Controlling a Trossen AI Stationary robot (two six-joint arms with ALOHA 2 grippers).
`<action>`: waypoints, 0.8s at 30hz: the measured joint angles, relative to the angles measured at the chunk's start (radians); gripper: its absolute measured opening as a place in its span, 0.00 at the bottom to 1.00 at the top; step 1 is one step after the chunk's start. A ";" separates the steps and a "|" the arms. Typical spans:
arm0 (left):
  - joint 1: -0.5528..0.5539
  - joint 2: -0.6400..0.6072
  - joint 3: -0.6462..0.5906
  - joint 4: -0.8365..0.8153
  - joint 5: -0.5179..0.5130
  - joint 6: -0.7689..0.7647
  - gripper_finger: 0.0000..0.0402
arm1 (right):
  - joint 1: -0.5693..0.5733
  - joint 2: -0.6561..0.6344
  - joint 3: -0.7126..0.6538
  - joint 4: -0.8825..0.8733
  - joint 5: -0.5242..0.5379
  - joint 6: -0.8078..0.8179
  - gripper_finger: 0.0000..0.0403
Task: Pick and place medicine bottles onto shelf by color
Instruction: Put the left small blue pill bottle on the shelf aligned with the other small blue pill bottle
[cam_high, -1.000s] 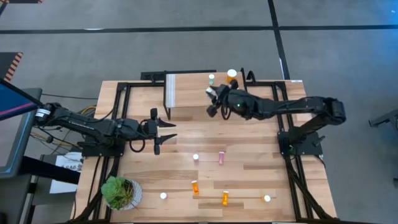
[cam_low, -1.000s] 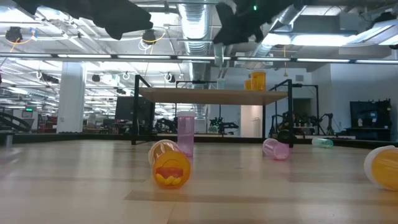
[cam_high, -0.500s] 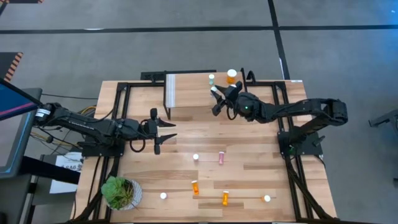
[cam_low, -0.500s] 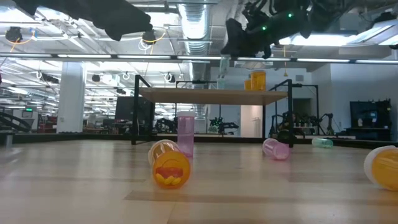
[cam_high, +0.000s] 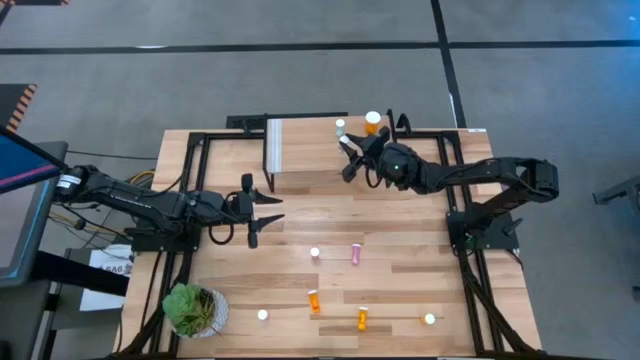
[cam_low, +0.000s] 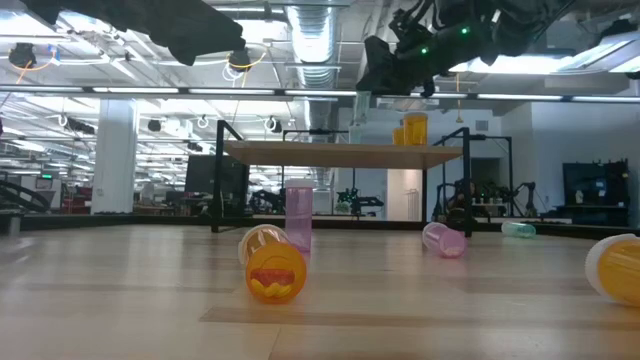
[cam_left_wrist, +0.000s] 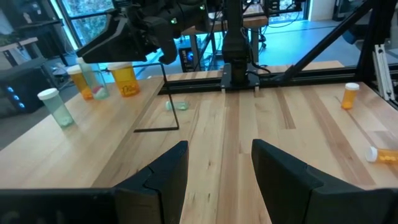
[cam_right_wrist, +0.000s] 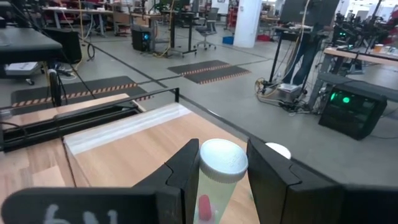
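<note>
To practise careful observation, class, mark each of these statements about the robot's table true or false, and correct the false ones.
1. The right gripper holds a white-capped bottle between its jaws. True.
2. The left gripper is also carrying a bottle. False: its jaws stand open and empty over bare tabletop.
3. A wide orange bottle stands on the shelf. True.
4. The potted plant sits on the shelf. False: it stands at a corner of the wooden table, far from the shelf.
5. Every bottle on the table stands upright. False: several, such as the pink bottle, lie on their sides.
</note>
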 joint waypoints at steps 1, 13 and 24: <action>0.000 0.000 0.000 0.000 -0.003 0.000 0.42 | 0.000 0.000 0.000 -0.001 -0.001 0.000 0.33; 0.000 0.000 0.000 0.000 -0.021 -0.005 0.42 | 0.017 0.027 0.139 -0.170 0.014 -0.007 0.33; 0.000 0.006 0.001 -0.003 -0.021 -0.006 0.42 | -0.013 0.110 0.140 -0.178 0.046 0.035 0.34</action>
